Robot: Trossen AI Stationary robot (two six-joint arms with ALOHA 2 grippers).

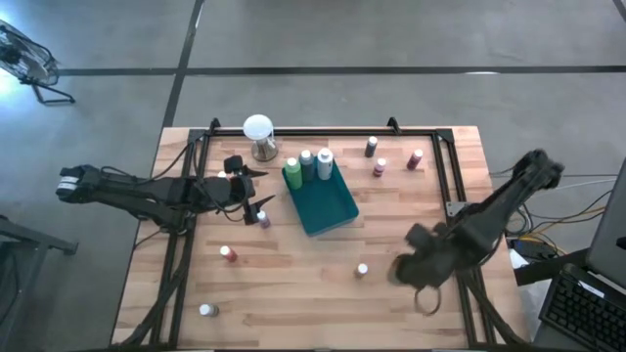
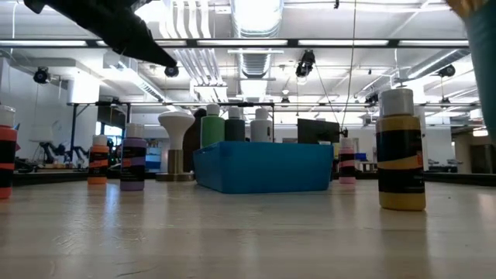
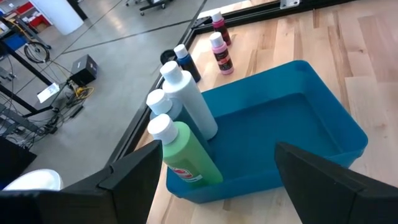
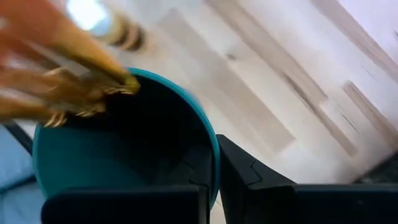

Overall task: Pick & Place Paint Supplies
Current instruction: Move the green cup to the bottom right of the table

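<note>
— Left claw (image 1: 259,186)?
— Wide open, empty, beside tray's (image 1: 333,210) left edge; three bottles (image 1: 306,168) standing inside.
— Right claw (image 4: 211,186)?
— Shut on cup (image 4: 124,143) rim, brushes (image 4: 74,93) inside, near surface's (image 1: 293,284) right edge.

No text, number or brand can be read. The green bottle (image 3: 186,163) in the teal tray (image 3: 323,99) carries a red-and-white label, and the yellow bottle (image 2: 401,151) beside the tray has dark label bands, all illegible.
</note>
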